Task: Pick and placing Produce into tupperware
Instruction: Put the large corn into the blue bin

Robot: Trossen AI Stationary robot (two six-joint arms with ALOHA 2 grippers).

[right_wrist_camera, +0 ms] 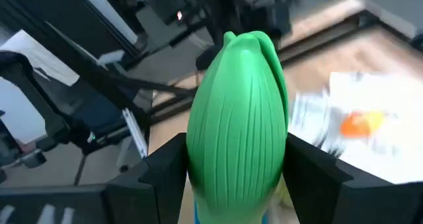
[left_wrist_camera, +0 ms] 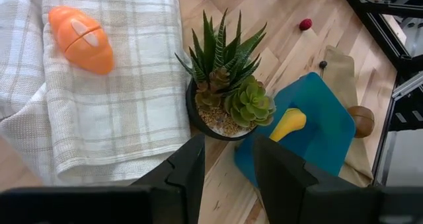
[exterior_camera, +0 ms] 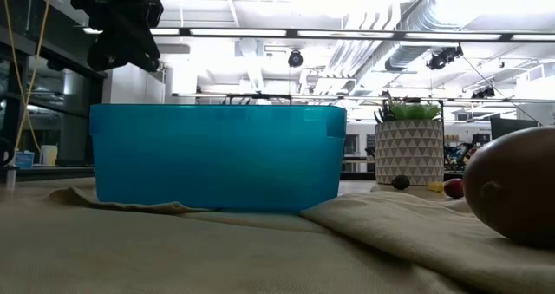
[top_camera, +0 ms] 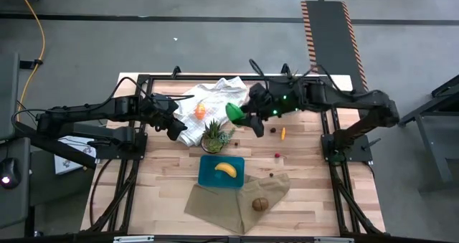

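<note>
- Seen from above, a wooden table fills the middle of the frame, with one dark arm reaching in from each side.
- The right gripper sits just above frame centre, clamped on a green ear of corn — its wrist view shows the corn squeezed between both fingers.
- The left gripper is left of centre, over the edge of a white checked towel; its fingers are partly open with nothing between them.
- An orange piece lies on the towel.
- A spiky potted plant stands at the centre, just above the blue container.
- The container sits below centre — a yellow banana lies inside it.
- A tan cloth spreads at the bottom centre, its edge under the container; a brown kiwi rests on it.
- Right of centre on bare wood: a small orange piece, a red berry and a dark berry.
</note>
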